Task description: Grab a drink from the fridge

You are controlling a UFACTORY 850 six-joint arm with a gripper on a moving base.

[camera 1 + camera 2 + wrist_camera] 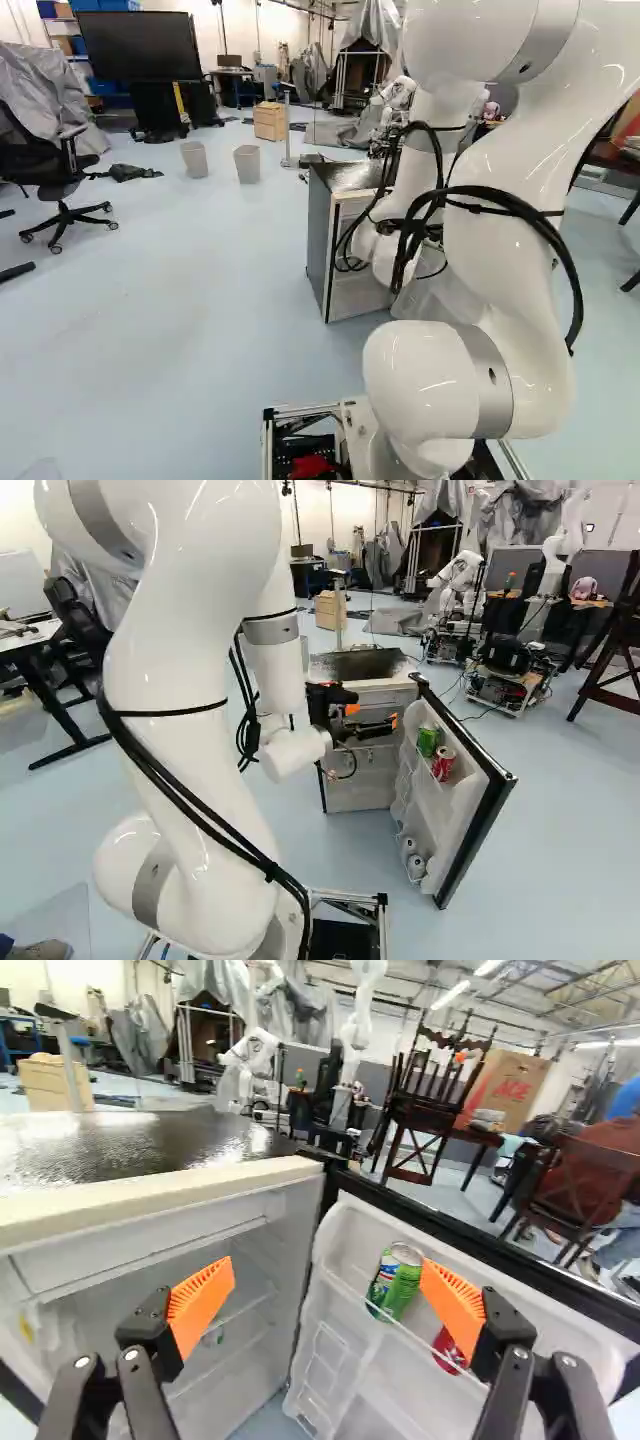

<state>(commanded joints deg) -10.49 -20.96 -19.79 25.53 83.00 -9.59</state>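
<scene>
my gripper [327, 1265] is spread wide with nothing between its orange pads, which suits an approach: a can would need that room before i could pinch it. i hang before the mouth of the fridge [150, 1198], its door [508, 783] swung well out, so the drinks on the inner side are exposed to me. the green can [428, 742] and the red can [443, 764] stand near each other on the upper door shelf, behind a rail [345, 1287] that probably keeps them from tipping out. that rail also means i should come in from above it, i judge. the green can lies ahead, nearer my door-side finger, which partly hides the red one; i'd shift toward the door before closing, lest that finger knock a can.
</scene>
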